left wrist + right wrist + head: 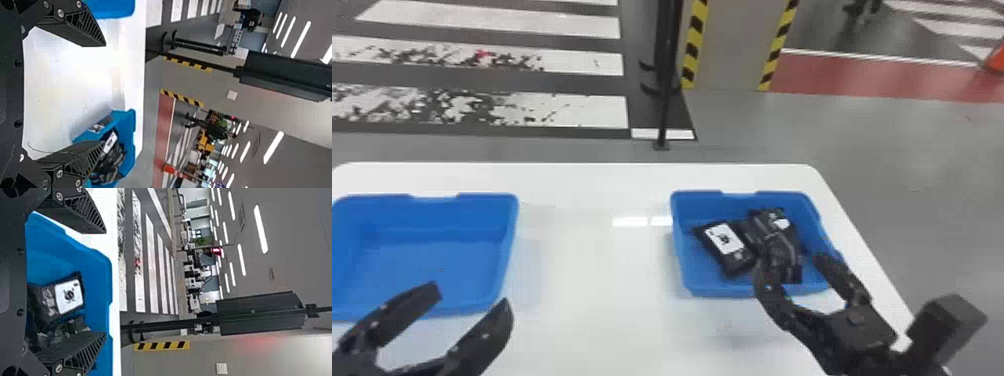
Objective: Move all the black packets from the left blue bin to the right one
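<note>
Packets (727, 245) inside right bin (719, 291)

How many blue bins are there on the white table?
2. The left blue bin stands at the left side of the white table; the right blue bin stands at its right side, with black packets inside.

A white worktop (602, 270) with rounded corners stands on a smooth grey floor (922, 170). Beyond its far edge, on the left, broad white stripes (592, 111) cross dark flooring (557, 82), two of them mottled with black patches. A slim black post (666, 105) rises beside a grey column (732, 50) edged in yellow-and-black hazard tape (694, 42); a red floor band (857, 77) runs to its right. Long ceiling lights (260, 229) glow in rows.
</note>
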Robot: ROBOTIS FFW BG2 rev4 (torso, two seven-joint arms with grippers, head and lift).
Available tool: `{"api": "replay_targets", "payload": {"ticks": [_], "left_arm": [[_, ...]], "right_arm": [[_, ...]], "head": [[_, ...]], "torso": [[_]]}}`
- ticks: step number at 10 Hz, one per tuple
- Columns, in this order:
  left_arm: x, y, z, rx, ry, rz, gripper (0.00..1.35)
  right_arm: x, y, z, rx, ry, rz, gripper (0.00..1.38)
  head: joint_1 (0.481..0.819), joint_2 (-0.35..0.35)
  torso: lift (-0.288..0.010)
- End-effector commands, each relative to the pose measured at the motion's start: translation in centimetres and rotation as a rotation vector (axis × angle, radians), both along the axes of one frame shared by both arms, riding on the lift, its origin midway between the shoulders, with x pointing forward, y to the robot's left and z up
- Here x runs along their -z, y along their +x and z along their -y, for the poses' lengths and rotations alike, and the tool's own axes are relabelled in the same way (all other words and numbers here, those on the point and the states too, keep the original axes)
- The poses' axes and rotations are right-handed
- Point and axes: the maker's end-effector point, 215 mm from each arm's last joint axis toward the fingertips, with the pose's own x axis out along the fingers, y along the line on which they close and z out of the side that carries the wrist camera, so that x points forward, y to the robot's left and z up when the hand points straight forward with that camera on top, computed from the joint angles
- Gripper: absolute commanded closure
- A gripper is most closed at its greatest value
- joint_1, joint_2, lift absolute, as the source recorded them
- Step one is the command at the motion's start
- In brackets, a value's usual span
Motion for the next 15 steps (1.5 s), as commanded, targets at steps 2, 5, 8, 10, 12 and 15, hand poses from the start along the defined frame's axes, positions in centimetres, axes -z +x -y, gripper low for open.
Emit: {"api": "replay_targets", "payload": {"ticks": [2, 5, 8, 10, 12, 15], "left_arm": [[2.2, -2.3, -2.1, -0.07, 0.058, -0.061, 0.18], [2.1, -2.7, -3.0, -0.106, 0.078, -0.047, 0.18], [1.7, -2.4, -2.7, -0.105, 0.072, -0.031, 0.18], [1.5, -2.3, -1.9, -0.087, 0.063, -0.029, 0.18], [1.2, -2.3, -1.3, -0.073, 0.056, -0.022, 0.18], [1.0, -2.1, -0.9, -0.066, 0.052, -0.016, 0.18]], "right_arm": [[-0.1, -5.8, -1.9, -0.017, 0.014, -0.105, 0.12], [-1.0, -7.9, -3.4, -0.013, 0.045, -0.131, 0.12], [-1.2, -8.1, -4.3, -0.029, 0.06, -0.131, 0.12], [-1.3, -8.1, -4.3, -0.029, 0.062, -0.131, 0.12], [-1.3, -8.1, -4.4, -0.03, 0.064, -0.131, 0.12], [-1.2, -8.2, -4.5, -0.033, 0.07, -0.133, 0.12]], "head": [[0.695, -0.066], [0.695, -0.002], [0.695, 0.025], [0.695, 0.024], [0.695, 0.008], [0.695, -0.004]], "torso": [[-0.14], [-0.14], [-0.14], [-0.14], [-0.14], [-0.14]]}}
